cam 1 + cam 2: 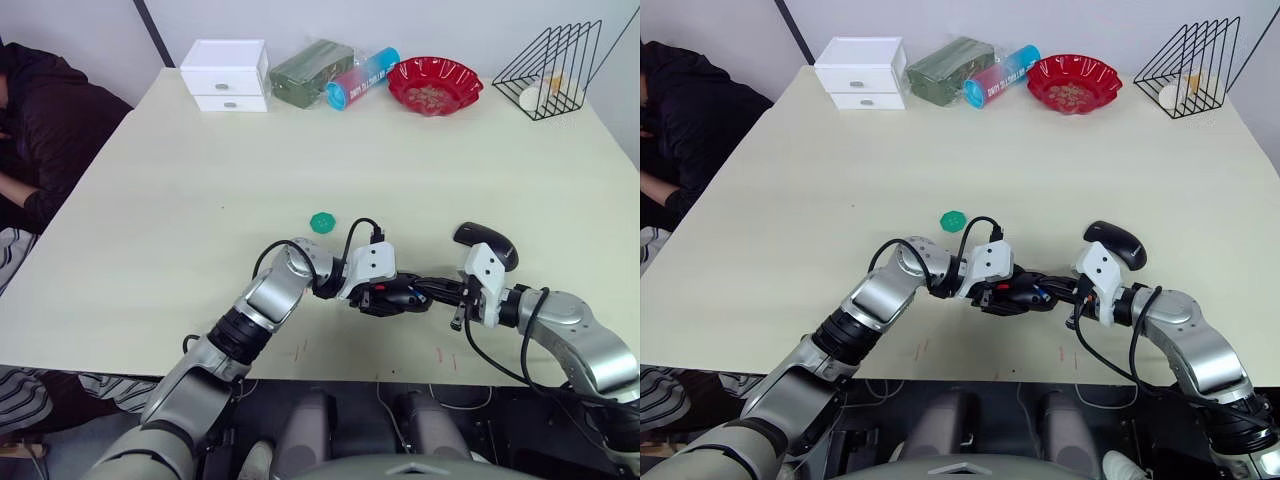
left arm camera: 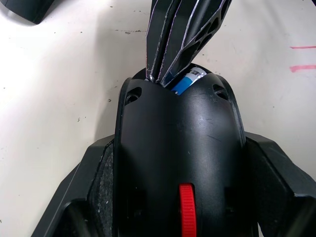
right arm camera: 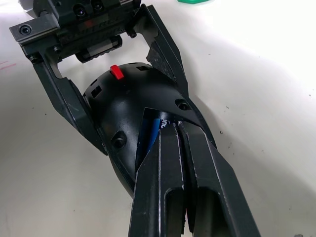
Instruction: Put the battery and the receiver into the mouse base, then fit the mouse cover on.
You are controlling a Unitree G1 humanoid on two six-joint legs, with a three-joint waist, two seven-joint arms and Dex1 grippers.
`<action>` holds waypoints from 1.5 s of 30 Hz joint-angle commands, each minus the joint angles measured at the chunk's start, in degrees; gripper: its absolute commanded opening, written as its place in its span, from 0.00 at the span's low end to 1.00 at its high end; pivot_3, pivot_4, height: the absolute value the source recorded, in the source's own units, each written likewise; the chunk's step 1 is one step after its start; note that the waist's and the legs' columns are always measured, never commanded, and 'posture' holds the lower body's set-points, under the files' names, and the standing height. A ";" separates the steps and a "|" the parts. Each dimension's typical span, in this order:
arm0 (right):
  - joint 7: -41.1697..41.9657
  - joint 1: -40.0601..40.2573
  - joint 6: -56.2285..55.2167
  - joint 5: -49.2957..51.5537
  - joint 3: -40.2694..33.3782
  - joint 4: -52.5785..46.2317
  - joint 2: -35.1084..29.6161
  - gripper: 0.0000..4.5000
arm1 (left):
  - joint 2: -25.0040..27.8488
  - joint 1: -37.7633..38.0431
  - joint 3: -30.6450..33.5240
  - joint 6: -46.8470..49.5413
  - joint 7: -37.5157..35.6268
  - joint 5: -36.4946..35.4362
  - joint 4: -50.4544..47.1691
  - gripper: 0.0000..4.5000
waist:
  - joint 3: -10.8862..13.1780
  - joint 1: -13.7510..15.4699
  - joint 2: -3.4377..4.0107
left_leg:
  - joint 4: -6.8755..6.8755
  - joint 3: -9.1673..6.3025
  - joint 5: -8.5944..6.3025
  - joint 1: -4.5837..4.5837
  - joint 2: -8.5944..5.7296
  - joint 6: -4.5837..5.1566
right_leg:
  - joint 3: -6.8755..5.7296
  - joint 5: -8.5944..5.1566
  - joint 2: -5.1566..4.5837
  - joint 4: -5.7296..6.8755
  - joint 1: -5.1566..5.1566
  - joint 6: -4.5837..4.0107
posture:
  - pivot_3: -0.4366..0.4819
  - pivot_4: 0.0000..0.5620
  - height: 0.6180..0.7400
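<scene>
Battery (image 3: 157, 129) inside gripper-held mouse base (image 3: 143, 103), wrist-visible.

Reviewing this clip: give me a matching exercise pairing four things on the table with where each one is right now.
Things:
1. mouse base
2. battery
3. mouse cover
4. green disc

Places:
A. lying loose on the table beyond the left gripper
B. inside the open compartment, at the tips of the right gripper
C. clamped between the left gripper's fingers
D. lying on the table beside the right wrist

Pairs: 1-C, 2-B, 3-D, 4-A
</scene>
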 commanded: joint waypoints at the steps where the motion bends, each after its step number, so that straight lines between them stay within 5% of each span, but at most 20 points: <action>1: -1.09 0.77 3.64 -0.08 1.15 0.57 0.43 0.01 | 0.02 0.56 -0.13 0.17 -0.25 -0.40 -1.78 0.65 | -0.01 -0.04 0.00 | 0.00 0.00 0.00 0.03 0.00 0.00 | 0.00 0.00 0.00 0.00 0.02 0.00 | 0.48 0.27 1.00; 16: -3.61 1.45 8.24 -1.06 3.83 2.01 2.17 0.01 | -0.08 0.47 -0.13 0.26 -0.03 -0.43 -1.69 0.65 | -0.53 -0.71 -0.09 | 0.00 -0.07 -0.01 0.17 0.00 0.01 | -0.07 -0.01 0.01 -0.02 0.20 -0.01 | 0.48 0.27 1.00; 24: -3.86 1.67 -1.74 1.75 -3.81 -0.77 6.18 0.01 | 0.35 0.52 0.19 -0.17 -0.13 -0.48 -1.58 0.65 | -0.57 -1.17 -0.15 | 0.00 -0.09 0.00 0.17 0.01 0.01 | -0.07 0.00 0.01 -0.01 0.21 0.00 | 0.48 0.27 1.00; 43: 0.25 7.91 -13.26 5.61 -20.19 1.80 1.69 0.01 | 4.54 1.69 2.21 -0.62 -2.13 -2.31 -4.78 0.65 | -0.50 -1.14 -0.05 | 0.00 -0.07 -0.01 0.13 0.00 0.01 | -0.06 0.00 0.00 -0.03 0.19 0.00 | 0.48 0.27 1.00; 45: 1.80 8.77 -13.63 7.14 -21.78 2.34 1.29 0.18 | 5.24 2.01 2.45 -0.23 -2.35 -2.67 -5.64 0.65 | -0.49 -1.02 -0.04 | 0.00 -0.05 -0.01 0.12 0.00 0.01 | -0.05 0.00 -0.01 -0.04 0.19 0.00 | 0.48 0.27 1.00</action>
